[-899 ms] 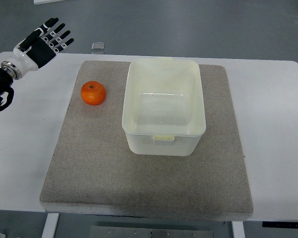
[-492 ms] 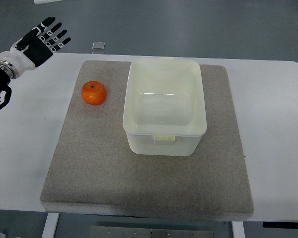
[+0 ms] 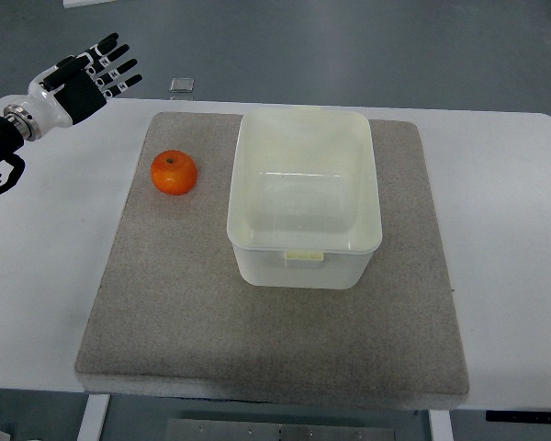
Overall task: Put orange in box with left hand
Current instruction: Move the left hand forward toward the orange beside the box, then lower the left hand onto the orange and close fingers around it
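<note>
Orange (image 3: 174,173) sits on grey mat (image 3: 257,349), left of pale plastic box (image 3: 302,197) w/ a gap between; stem end faces up. Box stands upright, open-topped, on mat's centre-rear, nothing visible inside. Mat lies on white table (image 3: 510,230). Left hand (image 3: 81,81) hovers at table's far-left corner, well apart from orange, fingers (image 3: 117,73) spread, holding nothing. Small clear item (image 3: 180,86) lies on floor just beyond table's rear edge.
</note>
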{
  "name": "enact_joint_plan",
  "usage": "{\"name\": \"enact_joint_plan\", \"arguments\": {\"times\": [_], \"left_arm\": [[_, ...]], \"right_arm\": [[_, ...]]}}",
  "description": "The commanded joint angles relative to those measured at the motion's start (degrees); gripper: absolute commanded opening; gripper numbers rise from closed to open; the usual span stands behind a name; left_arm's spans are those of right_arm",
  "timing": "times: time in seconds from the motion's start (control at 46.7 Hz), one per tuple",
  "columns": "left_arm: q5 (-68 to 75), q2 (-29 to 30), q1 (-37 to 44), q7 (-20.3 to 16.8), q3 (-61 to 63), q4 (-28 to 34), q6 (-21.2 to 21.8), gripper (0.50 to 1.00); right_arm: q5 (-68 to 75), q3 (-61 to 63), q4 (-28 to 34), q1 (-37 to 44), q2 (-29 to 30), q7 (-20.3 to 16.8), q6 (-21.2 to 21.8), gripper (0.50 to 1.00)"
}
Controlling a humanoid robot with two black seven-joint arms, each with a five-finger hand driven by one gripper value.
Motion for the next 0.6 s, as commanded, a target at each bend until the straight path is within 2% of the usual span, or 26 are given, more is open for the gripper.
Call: {"name": "enact_joint_plan", "arguments": {"times": [0.0, 0.128, 0.235, 0.364, 0.45, 0.578], "left_arm": [[10.69, 0.27, -0.21, -2.64, -0.02, -0.37, 0.01, 0.994], [23.88, 1.50, -0.30, -8.88, -0.02, -2.83, 0.01, 0.994], [35.04, 4.66, -0.21, -12.75, 0.16, -7.74, 0.01, 0.994], [47.35, 8.70, 0.23, -14.43, 1.47, -15.04, 0.03, 0.994], [50.52, 12.04, 1.02, -15.74, 1.91, -18.64, 1.87, 0.992], [53.42, 13.01, 2.25, -17.06, 5.33, -24.27, 5.48, 0.992]], "right_arm": [[0.00, 0.00, 0.00, 0.00, 0.00, 0.00, 0.00, 0.932], [0.00, 0.00, 0.00, 0.00, 0.00, 0.00, 0.00, 0.932], [0.00, 0.00, 0.00, 0.00, 0.00, 0.00, 0.00, 0.932], [0.00, 0.00, 0.00, 0.00, 0.00, 0.00, 0.00, 0.932], [0.00, 0.00, 0.00, 0.00, 0.00, 0.00, 0.00, 0.932], [0.00, 0.00, 0.00, 0.00, 0.00, 0.00, 0.00, 0.932]]}}
